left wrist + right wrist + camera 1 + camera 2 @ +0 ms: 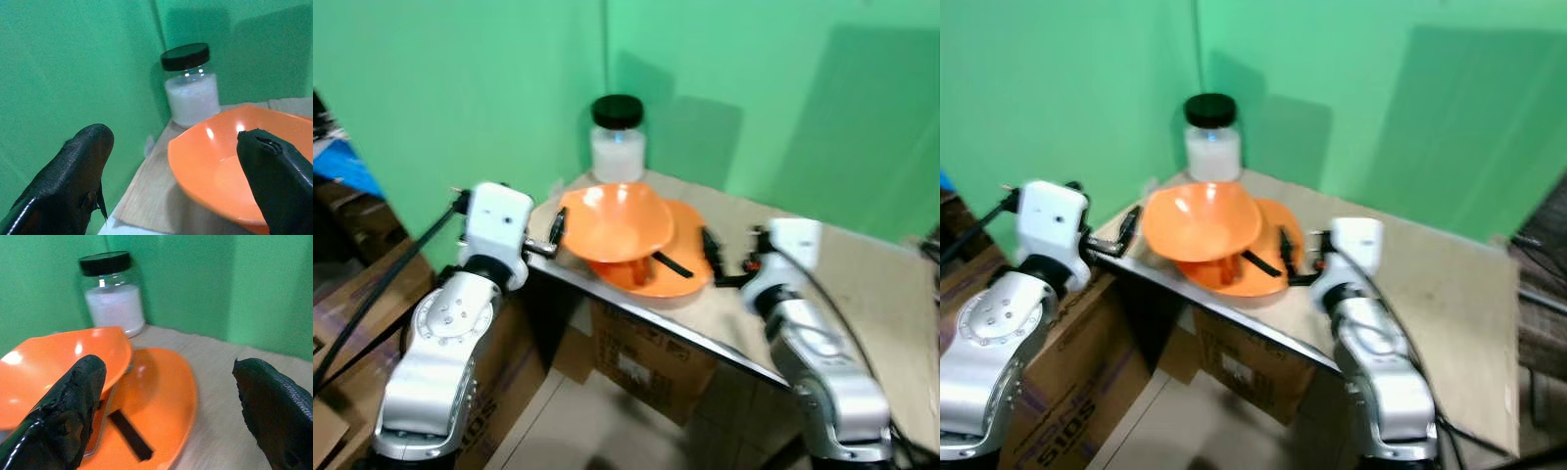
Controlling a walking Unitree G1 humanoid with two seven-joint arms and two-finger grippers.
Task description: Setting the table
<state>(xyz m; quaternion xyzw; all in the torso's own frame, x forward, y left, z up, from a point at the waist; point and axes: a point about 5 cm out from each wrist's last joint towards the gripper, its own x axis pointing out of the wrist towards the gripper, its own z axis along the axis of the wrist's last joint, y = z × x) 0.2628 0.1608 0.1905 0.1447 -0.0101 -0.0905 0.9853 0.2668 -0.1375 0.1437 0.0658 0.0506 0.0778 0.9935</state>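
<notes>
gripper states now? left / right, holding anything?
Left gripper: open, holding nothing, fingers either side of the orange bowl rim.
Right gripper: open, holding nothing, facing the orange plate.

jar [618, 137] blocking corner behind bowl [615, 220], bare tabletop [862, 284] rightward

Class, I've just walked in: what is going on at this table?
The robot faces a table corner holding an orange bowl tilted on an orange plate, with a black-lidded jar behind. The left gripper is at the bowl's rim and the right gripper beside the plate, both with jaws open, gripping nothing.
</notes>
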